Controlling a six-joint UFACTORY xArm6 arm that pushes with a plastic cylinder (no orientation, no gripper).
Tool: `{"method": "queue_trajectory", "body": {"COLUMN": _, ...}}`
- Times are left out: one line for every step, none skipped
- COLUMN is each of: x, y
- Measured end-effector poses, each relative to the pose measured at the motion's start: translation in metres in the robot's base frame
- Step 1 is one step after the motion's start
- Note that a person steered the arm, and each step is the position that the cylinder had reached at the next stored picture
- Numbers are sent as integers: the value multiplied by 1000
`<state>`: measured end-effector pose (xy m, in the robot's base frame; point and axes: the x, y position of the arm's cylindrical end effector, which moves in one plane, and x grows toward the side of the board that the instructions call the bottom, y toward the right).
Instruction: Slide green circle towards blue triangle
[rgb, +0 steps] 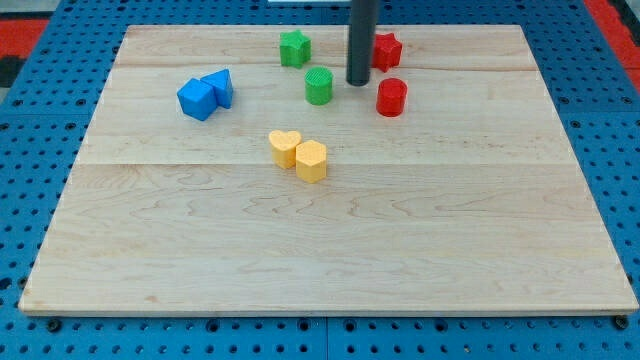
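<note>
On a pale, fine-grained wooden tabletop (330, 240) laid over blue pegboard (30, 160), my tip (358, 82), the end of a smooth dark rod with no hand to open or close, rests just to the view's right of the green circle (318, 86), a short ribbed cylinder. Left of it, well apart, the blue triangle (219, 87) touches a blue cube (197, 99). A green star (294, 48) sits at the top, a red star (385, 50) behind the rod, a red cylinder (391, 97) below it. A yellow heart (285, 147) and yellow hexagon (311, 161) touch mid-board.
</note>
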<state>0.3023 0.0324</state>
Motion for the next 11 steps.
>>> {"method": "queue_trajectory", "body": {"x": 0, "y": -33}}
{"method": "queue_trajectory", "body": {"x": 4, "y": -57}}
{"method": "queue_trajectory", "body": {"x": 4, "y": -57}}
{"method": "queue_trajectory", "body": {"x": 4, "y": -58}}
{"method": "queue_trajectory", "body": {"x": 4, "y": -65}}
{"method": "queue_trajectory", "body": {"x": 5, "y": -51}}
{"method": "queue_trajectory", "body": {"x": 13, "y": -10}}
{"method": "queue_trajectory", "body": {"x": 51, "y": -19}}
{"method": "queue_trajectory", "body": {"x": 98, "y": -15}}
{"method": "queue_trajectory", "body": {"x": 154, "y": 27}}
{"method": "queue_trajectory", "body": {"x": 183, "y": -3}}
